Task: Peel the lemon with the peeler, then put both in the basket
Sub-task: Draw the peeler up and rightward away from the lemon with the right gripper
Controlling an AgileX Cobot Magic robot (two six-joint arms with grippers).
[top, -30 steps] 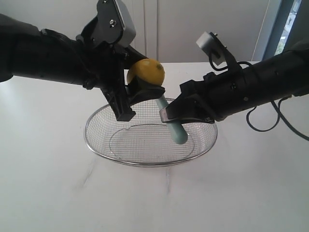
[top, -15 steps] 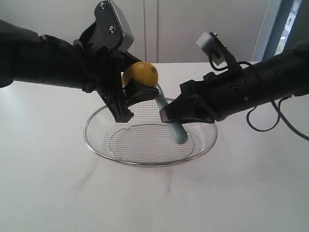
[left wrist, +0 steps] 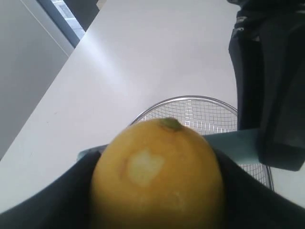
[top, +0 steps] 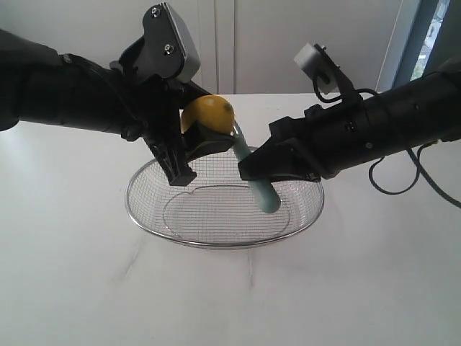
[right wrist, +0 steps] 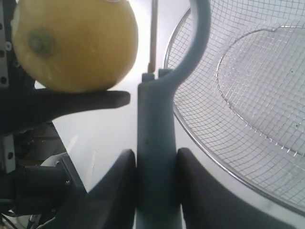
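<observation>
My left gripper [top: 202, 138] is shut on the yellow lemon [top: 207, 115], holding it above the far rim of the wire basket [top: 216, 244]. In the left wrist view the lemon [left wrist: 157, 176] fills the space between the dark fingers and shows a small pale patch. My right gripper [top: 248, 169] is shut on the teal handle of the peeler [top: 263, 191], which slants over the basket. The peeler's curved head rises just to the right of the lemon. In the right wrist view the peeler [right wrist: 155, 143] sits between both fingers of the right gripper [right wrist: 155, 171], close beside the lemon [right wrist: 76, 43].
The basket [right wrist: 248, 95] rests on a white table [top: 86, 274] and its mesh holds nothing. Both black arms meet above its far side. The right arm [left wrist: 267, 86] looms close in the left wrist view. A white wall and a window edge stand behind.
The left gripper has carried the lemon a little to the left and down. The right gripper and the peeler have hardly moved.
</observation>
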